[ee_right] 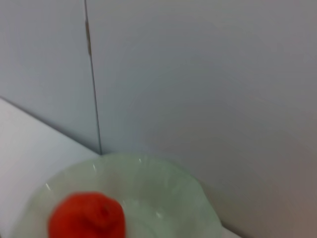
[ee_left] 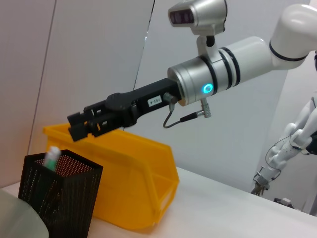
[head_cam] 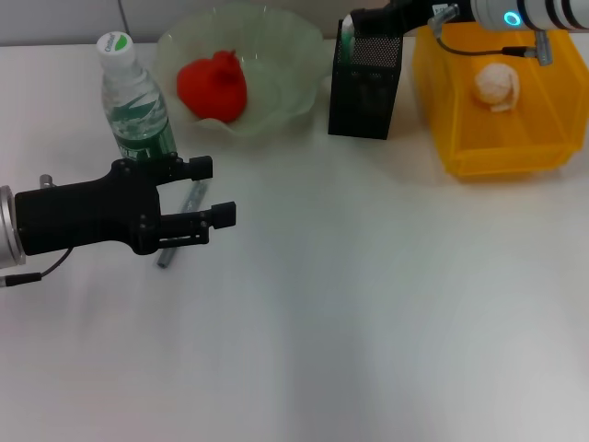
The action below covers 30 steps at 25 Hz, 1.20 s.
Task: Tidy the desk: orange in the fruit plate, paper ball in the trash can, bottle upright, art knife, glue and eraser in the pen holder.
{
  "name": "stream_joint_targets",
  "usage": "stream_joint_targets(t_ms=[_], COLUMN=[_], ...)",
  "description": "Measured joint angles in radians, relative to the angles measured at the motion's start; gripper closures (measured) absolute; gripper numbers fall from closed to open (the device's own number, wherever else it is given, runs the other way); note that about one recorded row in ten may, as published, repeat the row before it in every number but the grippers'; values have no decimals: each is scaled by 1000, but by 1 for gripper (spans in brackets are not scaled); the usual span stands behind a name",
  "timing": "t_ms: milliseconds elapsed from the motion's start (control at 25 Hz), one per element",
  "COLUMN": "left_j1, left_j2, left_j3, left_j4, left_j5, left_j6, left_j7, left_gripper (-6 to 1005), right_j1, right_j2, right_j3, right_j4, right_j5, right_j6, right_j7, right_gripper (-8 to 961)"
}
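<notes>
Left gripper (head_cam: 217, 193): fingers spread apart, holding nothing, pointing toward 3 o'clock in the head view. It hovers over the near-left desk area.

Key relation: the art knife (head_cam: 190, 204), a slim grey object, lies directly under and between the open fingers. Its long axis runs roughly from 1 o'clock to 7 o'clock, so it crosses the finger line at an angle rather than lying parallel to it. Contact between fingers and knife cannot be confirmed. The left gripper is by far the nearer arm; judged from this, the next grasp falls to it, and a descent with a wrist correction looks necessary.

Right gripper (ee_left: 81, 126): positioned above the open top of the pen holder (head_cam: 364, 87), at 1 o'clock from the left gripper. Whether its fingers are parted or closed cannot be determined.

Surroundings: the bottle (head_cam: 134, 103) stands upright at 11 o'clock of the left gripper, just beside it. The orange (head_cam: 213, 87) rests in the fruit plate (head_cam: 281, 41). The paper ball (head_cam: 497, 86) lies in the trash can (head_cam: 502, 157).
</notes>
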Motion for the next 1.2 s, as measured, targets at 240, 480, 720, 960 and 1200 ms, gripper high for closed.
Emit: stream_joint_targets(t_ms=[240,480,720,960,1200], left_j1=[3,1,2,-6,-6], left_j2=[-1,-2,-2,3,-11], left_j3=[-1,-14,-16,-14,4], left_j4=[1,2,2,9,138], left_j5=[-2,-3,-3,3,56], left_j6=[4,4,-1,-9,-46], left_j7=[0,-13,-46,-107,-259], left_gripper=[201,201,201,202,202], right_j1=[-165,-336,-376,-387,-374], right_j2=[-4,-8,-55,-67,-56], right_j3=[14,148,288,294,285], right_j4=[-105,-28,273,427,433], right_j5=[419,824,803,748,660], right_j6=[-87,-500,-789,-764,-681], right_j7=[-168,-569,-856,-1074,-1085], right_gripper=[327,201,201,201,201])
